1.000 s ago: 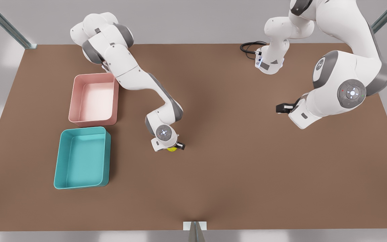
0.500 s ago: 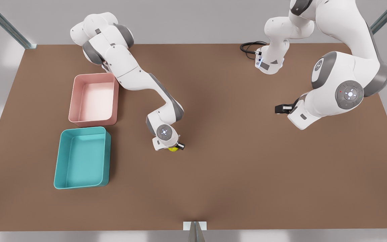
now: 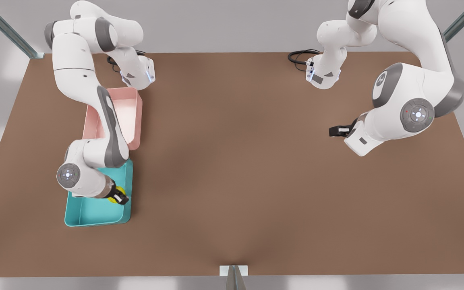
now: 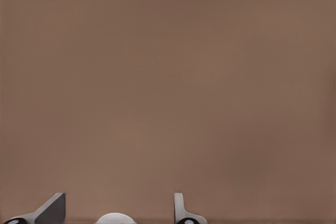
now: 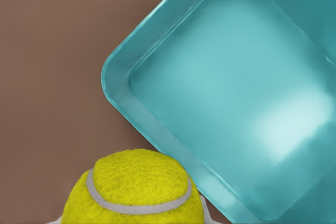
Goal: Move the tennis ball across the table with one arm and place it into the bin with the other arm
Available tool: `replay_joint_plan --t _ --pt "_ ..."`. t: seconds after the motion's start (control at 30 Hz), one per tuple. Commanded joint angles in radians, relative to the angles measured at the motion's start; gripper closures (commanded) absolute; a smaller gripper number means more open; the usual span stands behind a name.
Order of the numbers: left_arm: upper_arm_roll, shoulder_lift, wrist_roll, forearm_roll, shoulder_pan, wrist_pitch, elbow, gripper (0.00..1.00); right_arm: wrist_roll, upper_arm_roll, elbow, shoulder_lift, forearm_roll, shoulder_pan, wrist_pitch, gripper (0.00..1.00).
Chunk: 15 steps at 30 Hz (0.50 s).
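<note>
The yellow-green tennis ball (image 3: 118,192) hangs in my right gripper (image 3: 119,196), which is shut on it over the near right part of the teal bin (image 3: 91,213), at the front view's left. In the right wrist view the tennis ball (image 5: 139,190) sits close up, over the table just outside a rounded corner of the bin (image 5: 226,87). My left gripper (image 3: 335,131) waits above the brown table (image 3: 236,181) at the front view's right. In the left wrist view the left gripper (image 4: 116,206) is open over bare tabletop with nothing between its fingers.
A pink tray (image 3: 129,108) stands just behind the teal bin, partly covered by the right arm. A black cable (image 3: 298,56) coils at the table's far edge beside the left arm's base. A metal post (image 3: 233,278) stands at the near edge.
The right arm has swung from the middle of the table to the front view's left, carrying the tennis ball over the teal bin. The left arm has barely moved.
</note>
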Motion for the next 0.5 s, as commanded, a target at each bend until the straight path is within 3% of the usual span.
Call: replay_joint_plan --t 0.0,0.07,0.2,0.23,0.37,0.4,0.43,0.47 --pt "-0.001 -0.002 -0.015 -0.001 0.001 -0.005 0.0 0.0 -0.902 -0.066 0.004 -0.006 -0.013 -0.029 -0.157 0.39" --pt "-0.001 0.0 -0.015 0.001 0.002 -0.004 -0.008 0.0 -1.009 -0.122 0.01 0.016 -0.013 -0.032 -0.157 0.38" --pt "-0.001 -0.002 -0.015 0.001 0.001 -0.007 -0.008 0.0 -0.997 -0.118 0.014 0.08 0.005 -0.023 -0.141 0.36" --pt "-0.001 -0.002 -0.015 0.001 0.002 -0.007 -0.008 0.0 -0.999 -0.116 0.014 0.082 0.031 -0.023 -0.143 0.0" --pt "-0.001 0.0 -0.015 0.001 0.002 -0.012 -0.009 0.0 -0.994 -0.116 0.016 0.07 0.033 -0.023 -0.155 0.0" --pt "-0.001 0.0 -0.015 0.001 0.002 -0.012 -0.009 0.0 -0.939 -0.116 0.031 0.008 0.018 -0.015 -0.293 0.0" --pt "-0.001 0.0 -0.015 0.001 0.001 -0.012 -0.009 0.0 -0.881 -0.116 0.169 -0.018 -0.053 -0.006 -0.549 0.0" --pt "-0.001 0.0 -0.015 0.001 0.001 -0.012 -0.009 0.0 -0.881 -0.092 0.273 -0.033 -0.163 -0.004 -0.678 0.0"
